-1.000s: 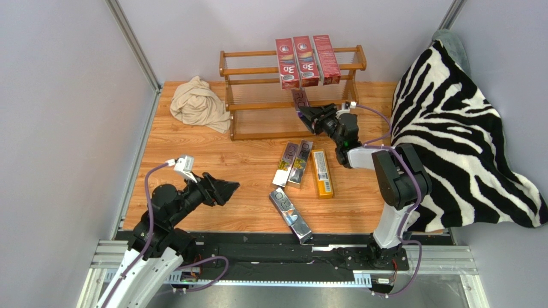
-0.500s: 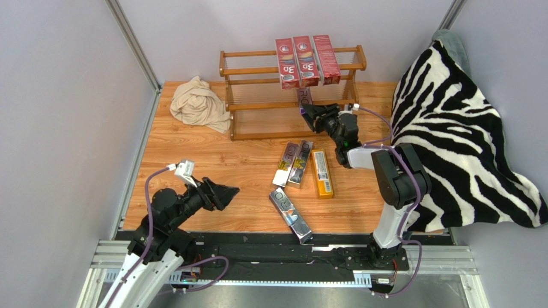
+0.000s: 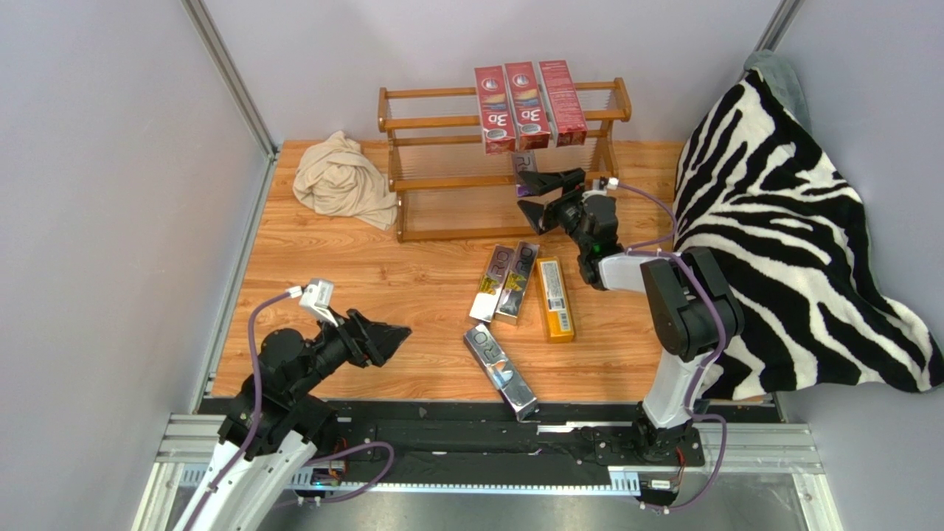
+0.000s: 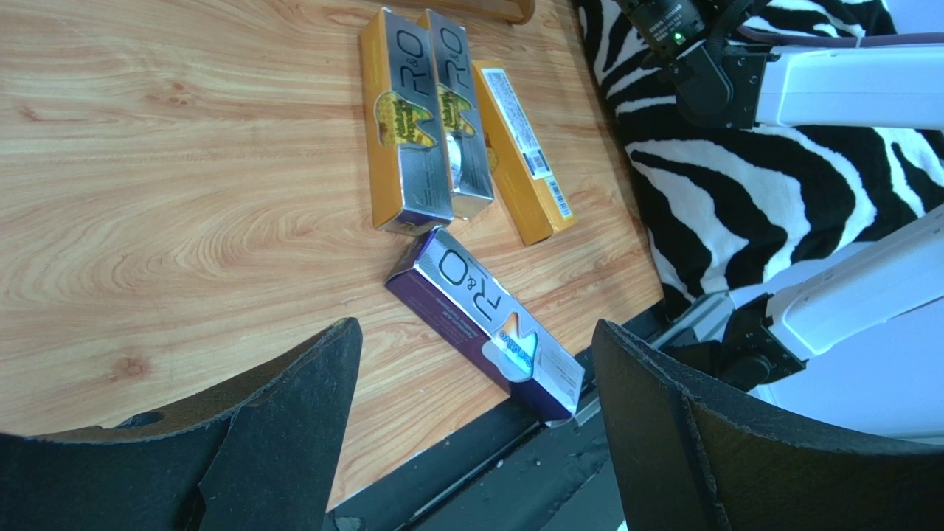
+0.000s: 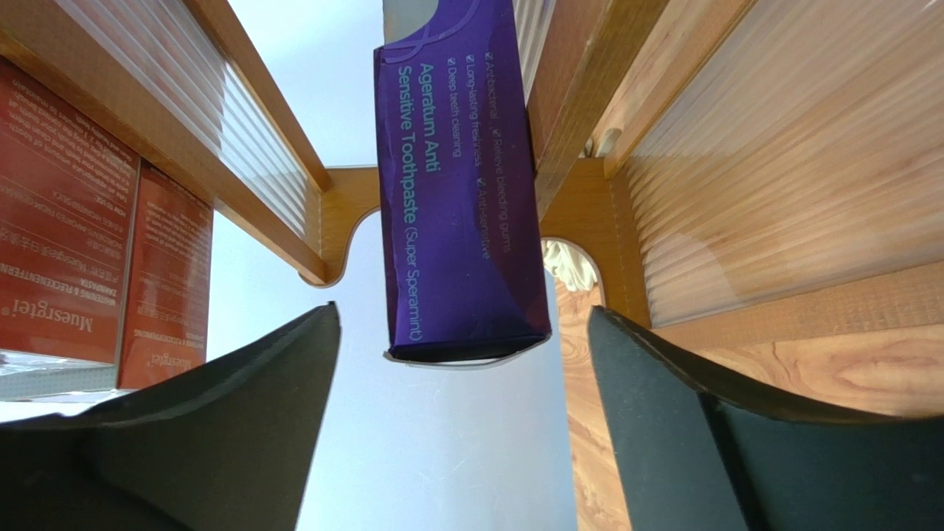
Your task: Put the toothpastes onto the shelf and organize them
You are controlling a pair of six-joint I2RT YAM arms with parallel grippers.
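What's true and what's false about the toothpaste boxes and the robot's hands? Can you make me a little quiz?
1. Three red cartons sit on the top tier of the shelf. True.
2. The right gripper is squeezing the purple carton. False: its jaws stand open, with a gap on both sides of the carton.
3. The orange carton lies on the table beside two silver cartons. True.
4. The left gripper holds a carton. False: it is open and empty, above the table.
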